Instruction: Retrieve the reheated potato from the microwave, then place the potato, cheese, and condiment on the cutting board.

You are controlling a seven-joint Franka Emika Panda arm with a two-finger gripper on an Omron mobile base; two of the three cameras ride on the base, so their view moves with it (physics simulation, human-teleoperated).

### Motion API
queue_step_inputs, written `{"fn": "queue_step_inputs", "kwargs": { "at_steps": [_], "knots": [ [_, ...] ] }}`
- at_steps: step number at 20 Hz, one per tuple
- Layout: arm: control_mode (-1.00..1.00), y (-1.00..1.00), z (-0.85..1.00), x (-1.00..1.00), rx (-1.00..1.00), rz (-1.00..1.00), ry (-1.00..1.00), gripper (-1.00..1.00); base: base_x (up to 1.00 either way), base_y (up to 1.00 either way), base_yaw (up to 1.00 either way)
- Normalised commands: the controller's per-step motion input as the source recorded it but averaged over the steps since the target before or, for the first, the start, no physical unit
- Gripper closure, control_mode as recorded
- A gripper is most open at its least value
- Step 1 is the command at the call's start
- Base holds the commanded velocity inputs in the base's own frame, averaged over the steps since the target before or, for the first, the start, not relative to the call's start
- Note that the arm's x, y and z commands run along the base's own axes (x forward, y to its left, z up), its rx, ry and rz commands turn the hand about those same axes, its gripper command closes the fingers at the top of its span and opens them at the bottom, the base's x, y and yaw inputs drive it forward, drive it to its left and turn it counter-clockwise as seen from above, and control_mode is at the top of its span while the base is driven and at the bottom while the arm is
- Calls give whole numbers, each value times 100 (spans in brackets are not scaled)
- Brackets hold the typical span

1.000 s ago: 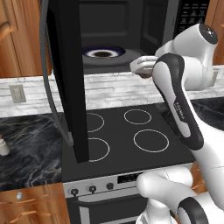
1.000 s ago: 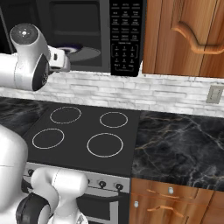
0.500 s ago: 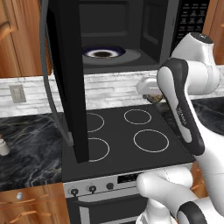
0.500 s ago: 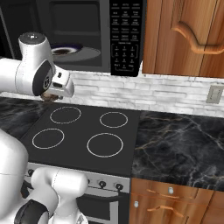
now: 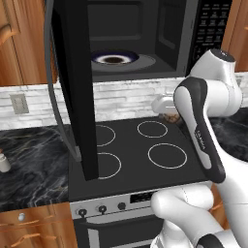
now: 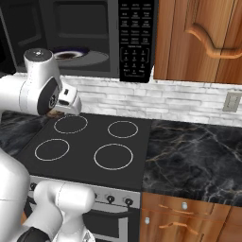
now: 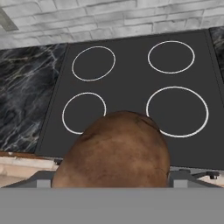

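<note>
The potato (image 7: 116, 148), brown and lumpy, fills the lower middle of the hand view, and my gripper (image 7: 116, 177) is shut on it above the black cooktop. From the base views only a brown sliver of the potato (image 5: 170, 116) (image 6: 56, 112) shows under the white hand. My gripper (image 5: 167, 110) (image 6: 64, 108) hangs near the cooktop's front edge, below the microwave (image 5: 145, 38) (image 6: 85, 38). The microwave door (image 5: 72, 87) stands swung wide open, and a dark plate (image 5: 114, 59) lies inside. The cheese and the cutting board are out of view.
The four-burner cooktop (image 5: 140, 145) (image 6: 94, 142) (image 7: 131, 74) lies under the hand. Black marble counter (image 6: 194, 151) (image 5: 29, 160) runs on both sides. The open door juts over the cooktop's left burners. A small shaker (image 5: 4, 162) stands at the far left. Wooden cabinets (image 6: 198, 38) flank the microwave.
The hand has come out of the microwave mouth and dropped down to below the microwave's level, carrying the potato and turning to face downward.
</note>
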Motion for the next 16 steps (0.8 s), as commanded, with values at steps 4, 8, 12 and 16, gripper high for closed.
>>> {"fn": "queue_step_inputs", "kwargs": {
  "at_steps": [4,8,12,16],
  "knots": [
    [-100,0,0,0,0,0,0,100,0,0,0],
    [-100,0,0,0,0,0,0,100,0,0,0],
    [-100,0,0,0,0,0,0,100,0,0,0],
    [-100,0,0,0,0,0,0,100,0,0,0]
  ]
}}
